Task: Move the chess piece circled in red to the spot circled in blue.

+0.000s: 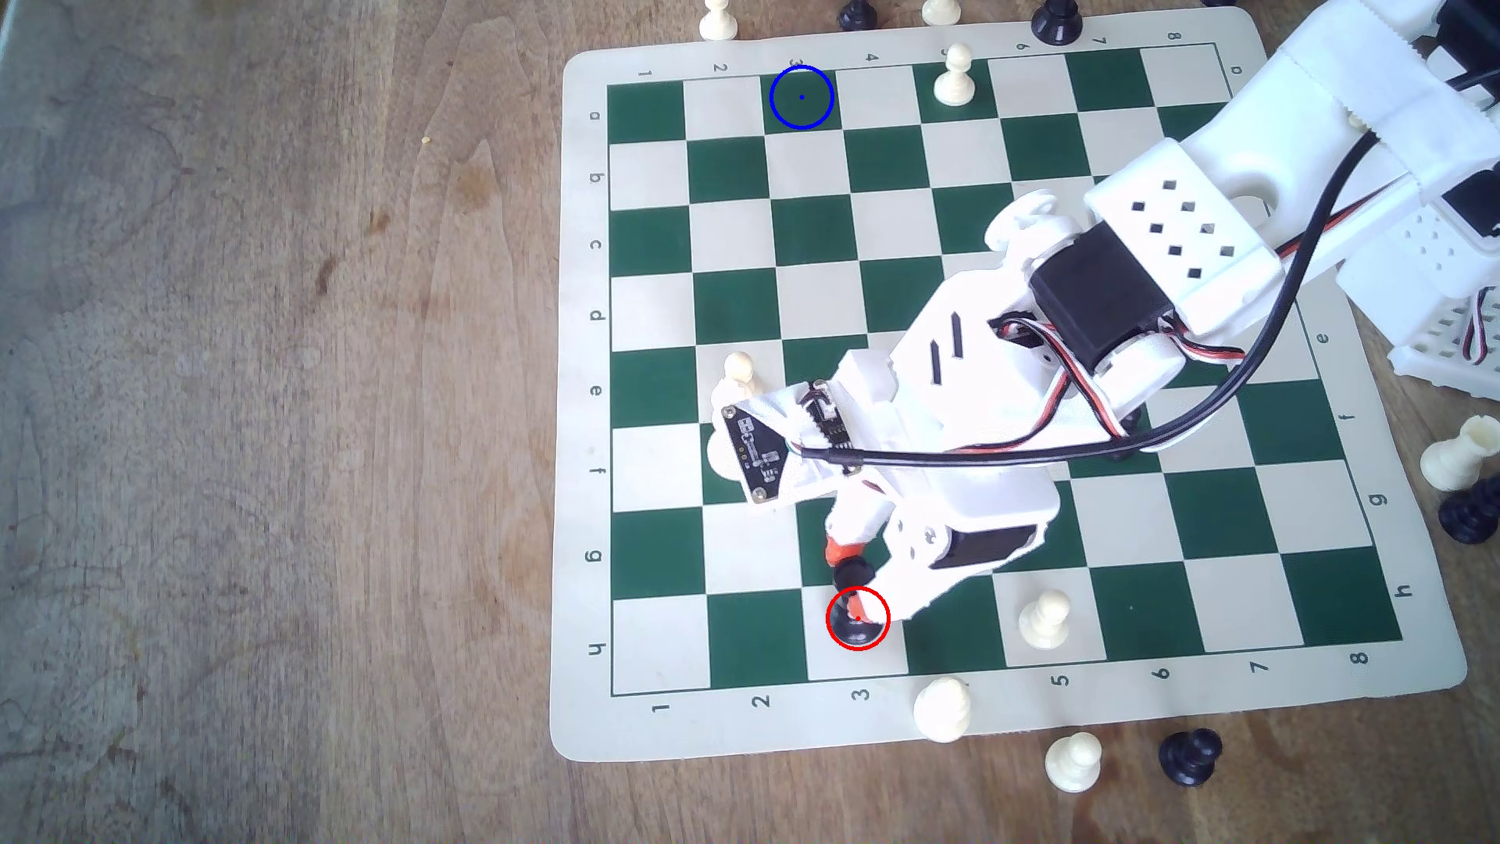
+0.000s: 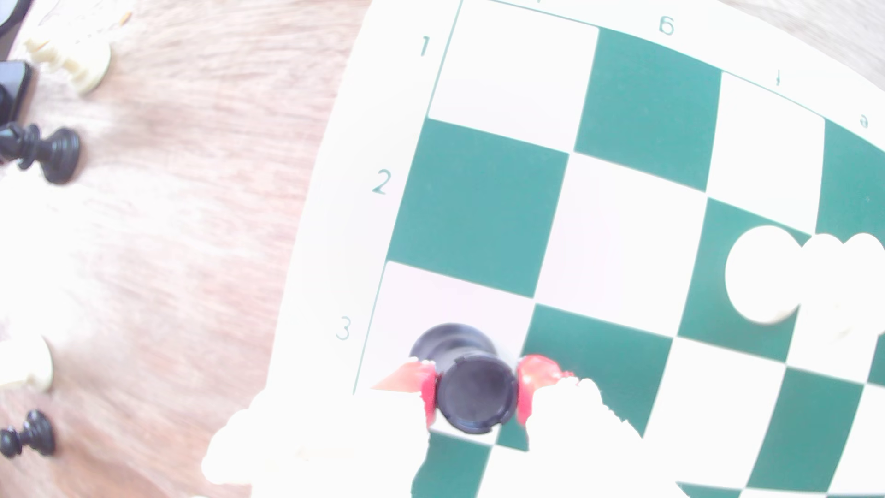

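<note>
Gripper (image 2: pixel 476 395) narrowly parted, red fingertips (image 2: pixel 527 383) pinching black rook (image 2: pixel 474 395), red-ringed cream square (image 1: pixel 881 649)

Black rook (image 1: pixel 857 629): smooth plastic, slight sheen on hollow top. Board mat (image 1: pixel 584 325): thin, flexible, matt, printed green and cream. Table (image 1: pixel 284 406): worn wood, visible grain, stained patches. Arm (image 1: pixel 1169 235): white plastic, matt, ridged; fingertips (image 2: pixel 527 383) glossy orange-red.

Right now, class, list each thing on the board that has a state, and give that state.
Black rook: upright on the red-ringed cream square, between the red-padded fingers.
Gripper: closed around the rook.
Blue-ringed green square: unoccupied.
White pawn: standing on the far row.
</note>
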